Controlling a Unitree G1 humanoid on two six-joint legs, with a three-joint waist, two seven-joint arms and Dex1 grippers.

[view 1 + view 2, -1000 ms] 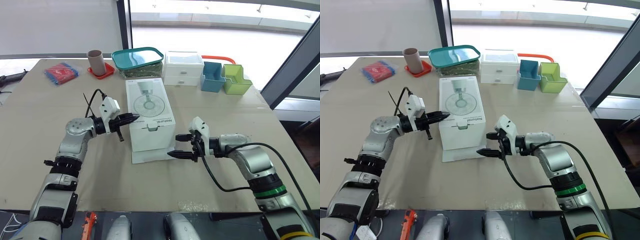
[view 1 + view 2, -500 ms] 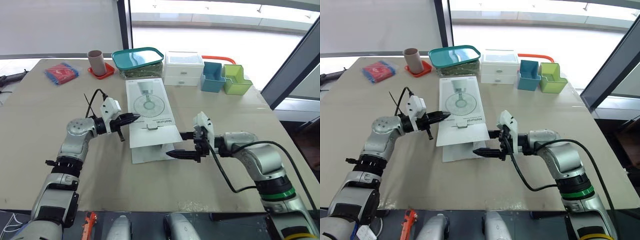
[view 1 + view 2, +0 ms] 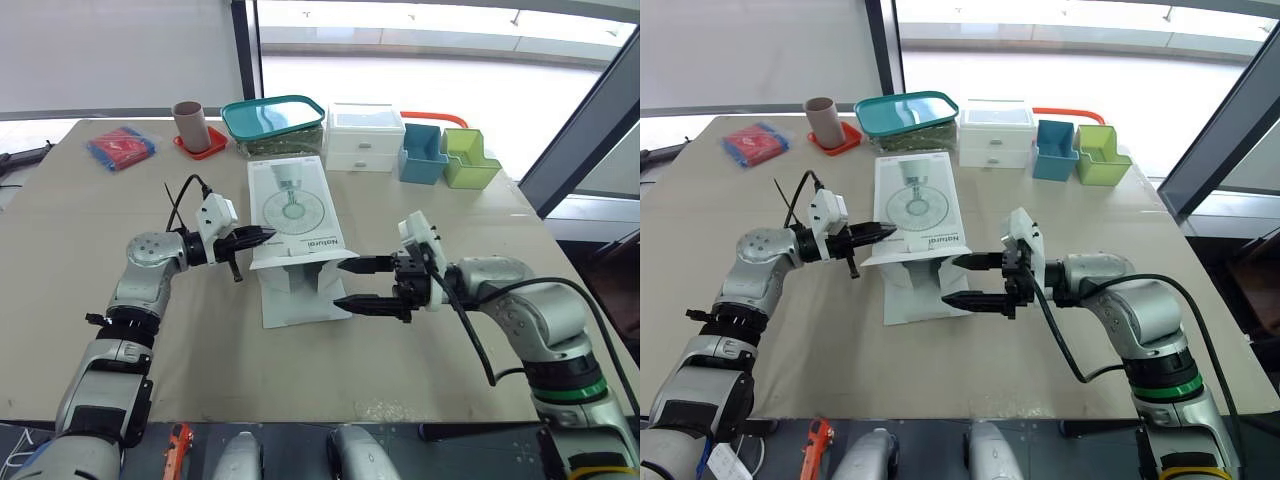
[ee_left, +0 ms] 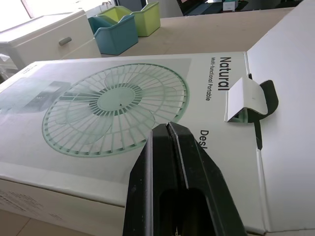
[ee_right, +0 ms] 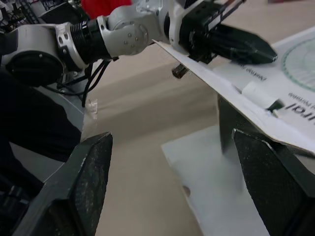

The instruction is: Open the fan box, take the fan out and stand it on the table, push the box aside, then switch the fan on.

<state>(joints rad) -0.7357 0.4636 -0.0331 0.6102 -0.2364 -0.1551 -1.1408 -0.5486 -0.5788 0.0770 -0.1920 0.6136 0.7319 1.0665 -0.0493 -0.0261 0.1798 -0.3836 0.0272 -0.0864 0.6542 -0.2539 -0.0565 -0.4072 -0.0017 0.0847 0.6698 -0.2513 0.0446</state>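
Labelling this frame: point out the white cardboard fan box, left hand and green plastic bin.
white cardboard fan box (image 3: 295,205), left eye view, printed lid
left hand (image 3: 266,236), left eye view, between shut fingertips
green plastic bin (image 3: 478,177), left eye view, front wall

The fan box is smooth, faintly satin white card; the table is matt; the teal lid is glossy plastic.

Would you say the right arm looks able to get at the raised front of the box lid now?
Probably yes: the open right end effector sits beside the raised front corner of the box lid with nothing between them, and the shut left end effector is at the opposite edge.
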